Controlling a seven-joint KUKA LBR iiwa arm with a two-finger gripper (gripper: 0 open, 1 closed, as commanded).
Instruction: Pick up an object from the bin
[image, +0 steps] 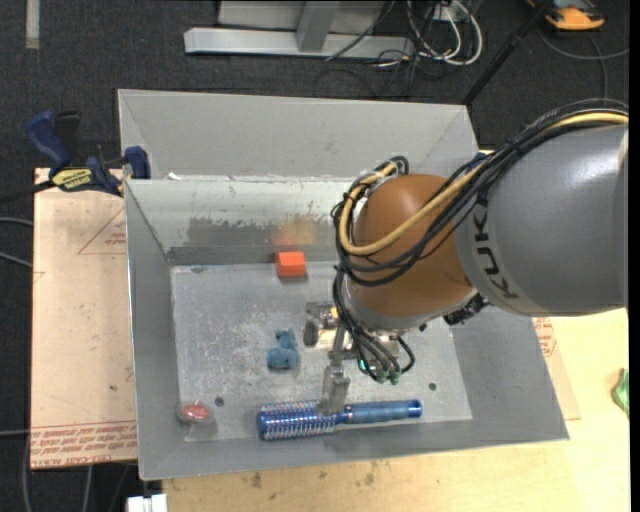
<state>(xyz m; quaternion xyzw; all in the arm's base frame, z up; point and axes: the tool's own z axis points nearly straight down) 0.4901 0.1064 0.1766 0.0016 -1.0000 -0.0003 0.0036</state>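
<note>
Right now the gripper (334, 392) is hanging directly above the blue brush (380, 411), which is lying along the near wall of the bin (150, 330). Its long axis is running left to right, with the bristles leftward. The gripper is sitting over its mid-length. I cannot tell whether the claw is apart or together.

The metal bin (220, 320) looks matt and scuffed, the blue brush (375, 411) glossy plastic, the orange cover (400, 260) smooth
</note>
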